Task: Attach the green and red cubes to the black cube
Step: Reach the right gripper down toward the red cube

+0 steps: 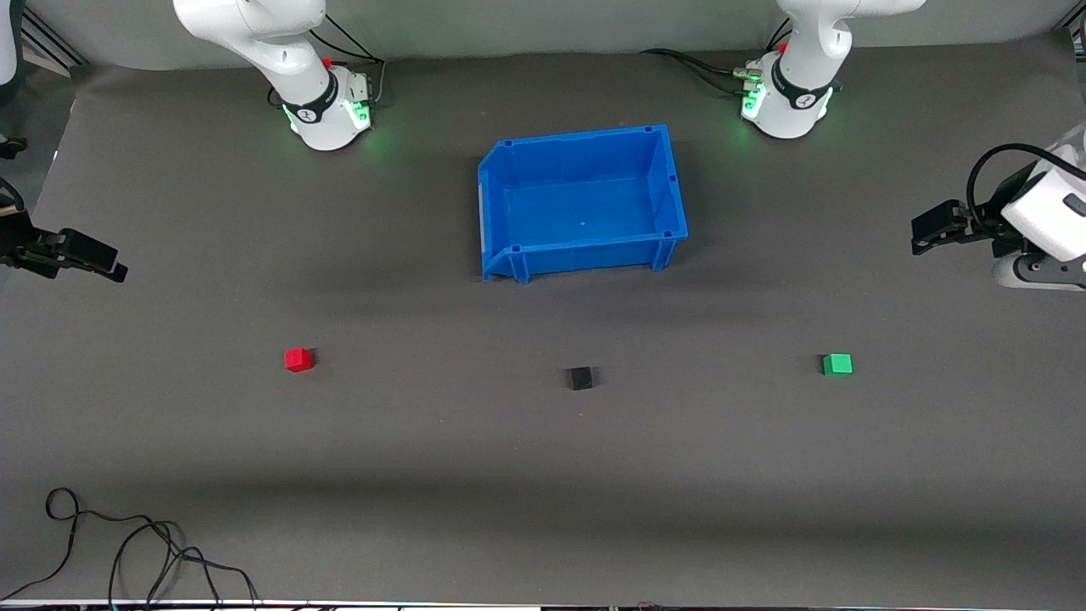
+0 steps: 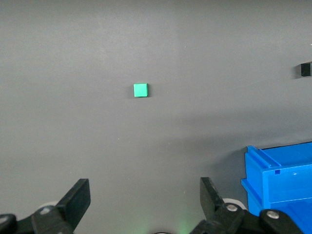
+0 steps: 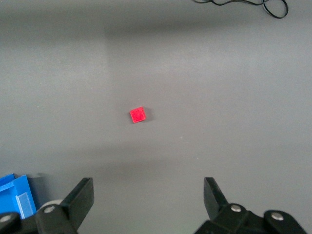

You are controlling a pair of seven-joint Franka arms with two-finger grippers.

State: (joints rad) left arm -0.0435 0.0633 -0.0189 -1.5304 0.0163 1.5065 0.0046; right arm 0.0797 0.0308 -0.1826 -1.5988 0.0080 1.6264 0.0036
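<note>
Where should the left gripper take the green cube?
Probably from straight above, with the left gripper open, pinching two facing side walls of the green cube. It sits flat on the mat with nothing touching it, so all four walls are free.

This is a robotics lab bench. Two white arm bases (image 1: 327, 110) (image 1: 785, 98) with green status lights are bolted at 12 o'clock on a table (image 1: 543, 475) covered by a plain grey mat, and loose cables (image 1: 127, 543) trail at 7 o'clock. A blue bin (image 1: 581, 204) sits at the centre, set out as a test prop against a bare backdrop.
</note>
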